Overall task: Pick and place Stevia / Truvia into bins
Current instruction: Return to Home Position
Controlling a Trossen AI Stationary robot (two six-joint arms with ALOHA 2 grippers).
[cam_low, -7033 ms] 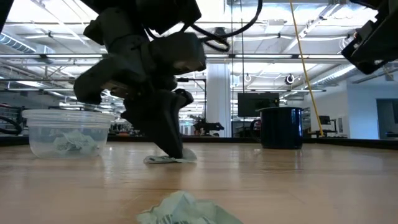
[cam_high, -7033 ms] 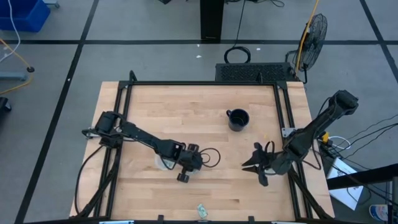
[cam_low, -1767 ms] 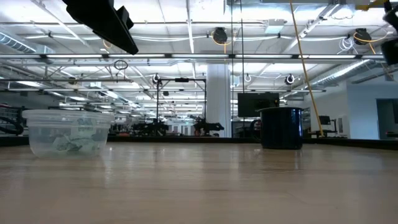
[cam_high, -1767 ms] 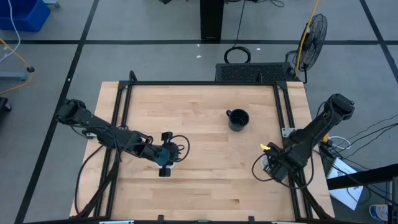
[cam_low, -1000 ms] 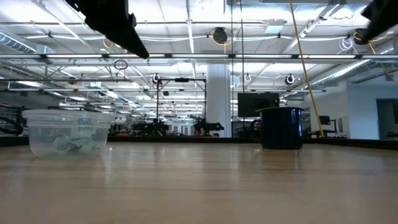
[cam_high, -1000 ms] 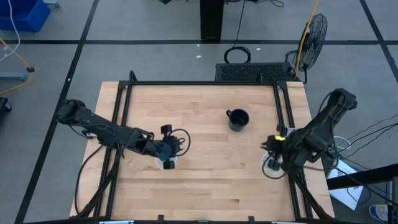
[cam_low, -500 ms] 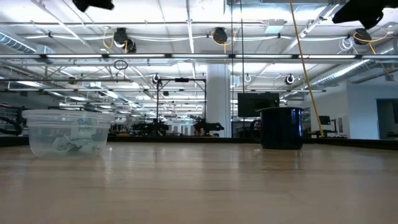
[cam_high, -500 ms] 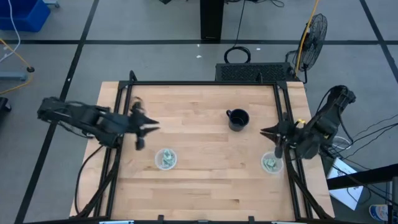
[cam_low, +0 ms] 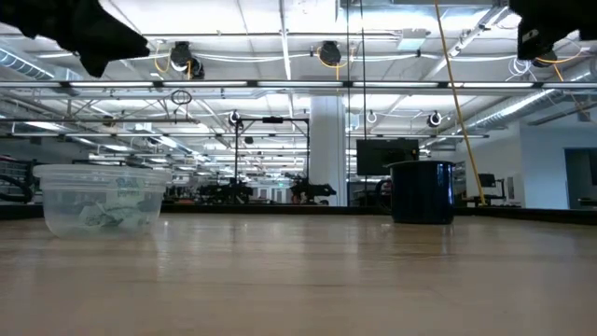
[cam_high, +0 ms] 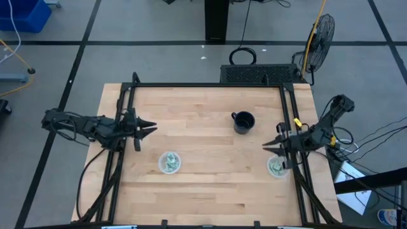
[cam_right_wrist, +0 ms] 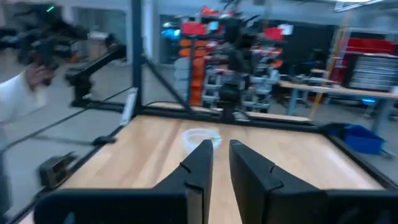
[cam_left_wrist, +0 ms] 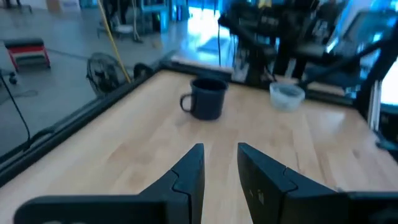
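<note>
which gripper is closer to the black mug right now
Right. The right gripper is near the right edge of the table, a short way from the mug; the left gripper is by the left edge, far across from it.

Wooden table, black frame round edge. Dark mug near middle. Left clear cup, right clear cup by edge. Green packets inside both.

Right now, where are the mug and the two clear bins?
mug (cam_high: 243,122): high view, middle of its dark opening.
left bin (cam_high: 160,163): high view, its left-hand rim.
right bin (cam_high: 276,175): high view, its rim towards the table's front.
</note>
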